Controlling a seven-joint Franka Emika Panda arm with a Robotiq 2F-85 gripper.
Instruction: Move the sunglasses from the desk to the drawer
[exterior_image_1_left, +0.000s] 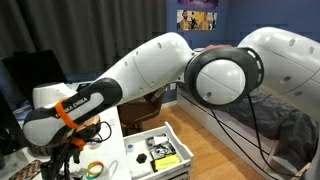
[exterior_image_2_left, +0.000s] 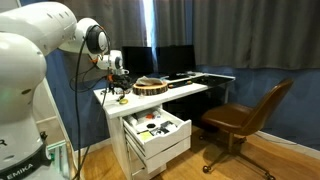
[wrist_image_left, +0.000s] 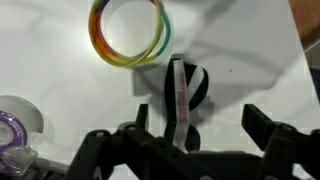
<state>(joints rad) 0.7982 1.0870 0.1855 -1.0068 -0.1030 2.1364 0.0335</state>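
Folded black sunglasses (wrist_image_left: 180, 95) with a white temple arm bearing red lettering lie on the white desk (wrist_image_left: 250, 60). My gripper (wrist_image_left: 200, 118) is open just above them, and the sunglasses sit between the two fingers, nearer one finger. In an exterior view the gripper (exterior_image_2_left: 120, 88) hovers over the desk's end (exterior_image_2_left: 185, 90), beside the open white drawer (exterior_image_2_left: 160, 135), which holds several small items. The drawer also shows in an exterior view (exterior_image_1_left: 160, 152). The sunglasses are hard to make out below the gripper in both exterior views.
A rainbow-coloured ring (wrist_image_left: 128, 30) lies just beyond the sunglasses and a clear tape roll (wrist_image_left: 15, 125) lies to one side. A round brown object (exterior_image_2_left: 150, 86) and monitors stand on the desk. A brown chair (exterior_image_2_left: 245, 115) stands by the desk. A grey-covered bed (exterior_image_1_left: 285, 130) lies alongside.
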